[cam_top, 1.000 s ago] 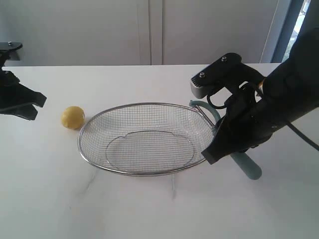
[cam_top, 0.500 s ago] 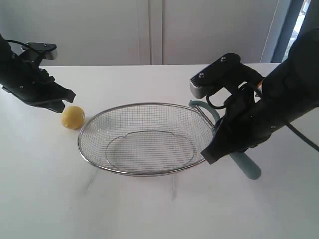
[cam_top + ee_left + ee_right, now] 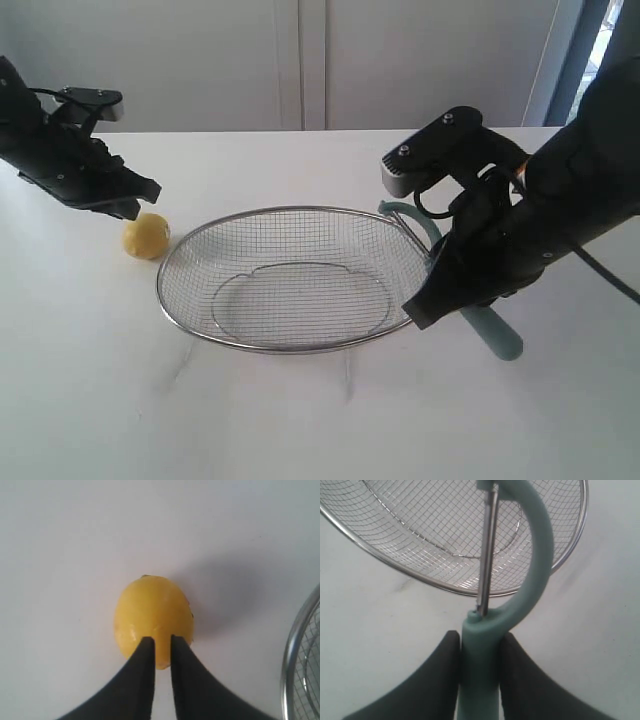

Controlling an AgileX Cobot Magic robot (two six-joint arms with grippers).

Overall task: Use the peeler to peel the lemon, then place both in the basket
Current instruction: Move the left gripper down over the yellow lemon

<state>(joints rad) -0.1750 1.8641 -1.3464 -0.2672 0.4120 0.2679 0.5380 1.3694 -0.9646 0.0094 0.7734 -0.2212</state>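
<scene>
Lemon just beneath the left hand, peeler pinched in the right
On the worktop [image 3: 300, 420], left of the basket [image 3: 160, 285], the lemon [image 3: 146, 236] is seen directly under the left hand [image 3: 159, 639], whose fingertips are only narrowly parted; across the basket, the peeler [image 3: 540, 555] is clamped at its handle by the right hand [image 3: 479, 642], hooked head beside the rim

A plain white table [image 3: 300, 420] spreads before me. On it stands a wire mesh basket [image 3: 190, 262], a yellow lemon [image 3: 146, 236] just beside its left rim. Whether the teal peeler [image 3: 497, 338] touches the table, I cannot tell.
</scene>
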